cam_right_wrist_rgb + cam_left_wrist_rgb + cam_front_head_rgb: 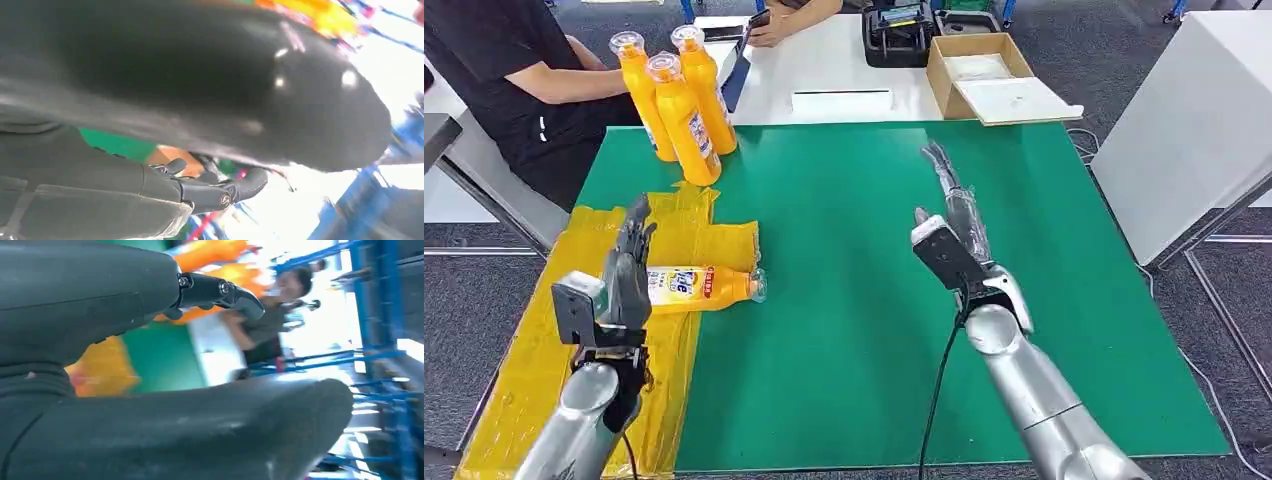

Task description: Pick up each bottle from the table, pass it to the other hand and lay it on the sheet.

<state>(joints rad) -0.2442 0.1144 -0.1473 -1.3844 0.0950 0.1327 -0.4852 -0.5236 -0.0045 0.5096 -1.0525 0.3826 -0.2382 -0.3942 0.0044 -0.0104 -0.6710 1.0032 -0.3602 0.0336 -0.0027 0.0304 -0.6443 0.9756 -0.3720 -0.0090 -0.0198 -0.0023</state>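
Note:
Three orange bottles [686,105] with clear caps stand upright in a cluster at the far left of the green table mat [874,300]. A fourth orange bottle [707,286] lies on its side, its body on the yellow sheet [544,370] and its cap over the sheet's right edge. My left hand [629,270] hovers at that bottle's base end with fingers stretched out, holding nothing. My right hand [954,225] is raised over the middle of the mat, fingers straight and apart, empty. The wrist views are blurred; orange bottles [210,252] appear beyond the left hand's fingers [220,292].
A person in black [514,70] sits at the far left, close behind the standing bottles. On the white table beyond the mat there are an open cardboard box [984,75], a black device [899,35] and another person's hand [774,25]. A white cabinet [1194,110] stands to the right.

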